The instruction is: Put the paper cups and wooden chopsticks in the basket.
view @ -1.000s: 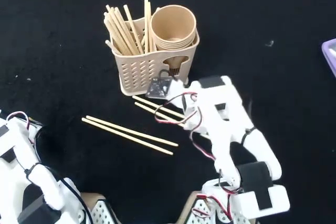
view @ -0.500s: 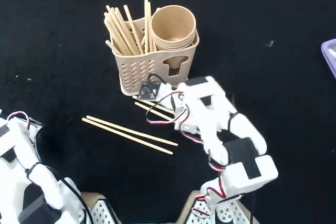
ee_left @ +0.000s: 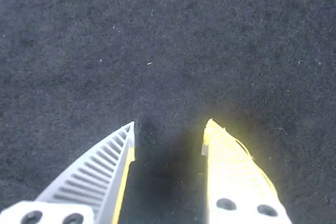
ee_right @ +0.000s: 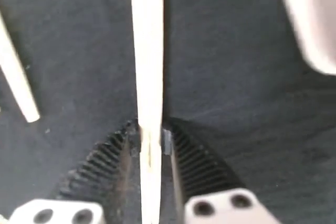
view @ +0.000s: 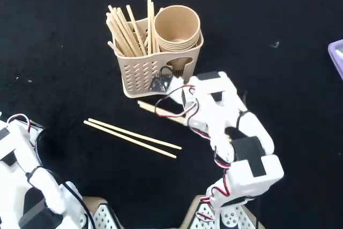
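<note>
A beige slotted basket (view: 143,71) holds a stack of paper cups (view: 177,28) and a bundle of wooden chopsticks (view: 126,28). Just in front of it, my right arm (view: 220,111) hangs over two loose chopsticks (view: 158,110). My right gripper (ee_right: 150,132) is shut on both chopsticks (ee_right: 148,51), which run straight out between the fingers. Two more chopsticks (view: 131,137) lie on the black table to the left. My left gripper (ee_left: 170,129) is open over bare black cloth near the front left corner.
Another chopstick end (ee_right: 17,80) lies beside the held pair, and a corner of the basket (ee_right: 310,19) is close to it. A purple object (view: 337,54) sits at the right edge. My left arm (view: 21,186) rests at the front left.
My right arm has swung left and lowered onto the chopsticks in front of the basket, and the gripper now clamps two. The left arm has not moved.
</note>
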`<state>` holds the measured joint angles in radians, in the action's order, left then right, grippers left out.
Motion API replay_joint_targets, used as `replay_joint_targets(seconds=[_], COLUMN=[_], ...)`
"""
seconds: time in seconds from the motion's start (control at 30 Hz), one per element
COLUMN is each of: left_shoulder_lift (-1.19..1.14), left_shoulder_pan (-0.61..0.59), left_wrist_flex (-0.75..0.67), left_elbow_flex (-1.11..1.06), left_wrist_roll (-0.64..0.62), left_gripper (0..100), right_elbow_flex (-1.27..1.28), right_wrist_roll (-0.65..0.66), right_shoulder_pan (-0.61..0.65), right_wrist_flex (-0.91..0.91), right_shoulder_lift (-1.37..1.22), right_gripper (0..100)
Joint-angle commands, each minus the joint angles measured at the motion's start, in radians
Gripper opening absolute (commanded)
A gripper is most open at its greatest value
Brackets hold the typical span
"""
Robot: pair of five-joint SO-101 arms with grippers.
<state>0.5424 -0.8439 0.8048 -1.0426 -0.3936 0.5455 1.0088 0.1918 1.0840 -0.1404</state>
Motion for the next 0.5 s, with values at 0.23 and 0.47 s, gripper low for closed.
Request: replay_joint_targets(seconds=[0.23,0.47], left_shoulder_lift=[0.005,0.005], left_shoulder_pan=[-0.007,-0.007], left_wrist_flex=[-0.014,-0.014], left_elbow_flex=[0.005,0.005], left_wrist_roll=[0.005,0.005], left_gripper=[21,21], right_elbow_flex=[0.002,-0.004], right_wrist_roll=[0.0,-0.002], right_shoulder_pan=[-0.008,-0.008], right_wrist_flex=[0.035,0.041], right_shoulder_lift=[-0.036,-0.073], right_gripper=[1.6,17.1])
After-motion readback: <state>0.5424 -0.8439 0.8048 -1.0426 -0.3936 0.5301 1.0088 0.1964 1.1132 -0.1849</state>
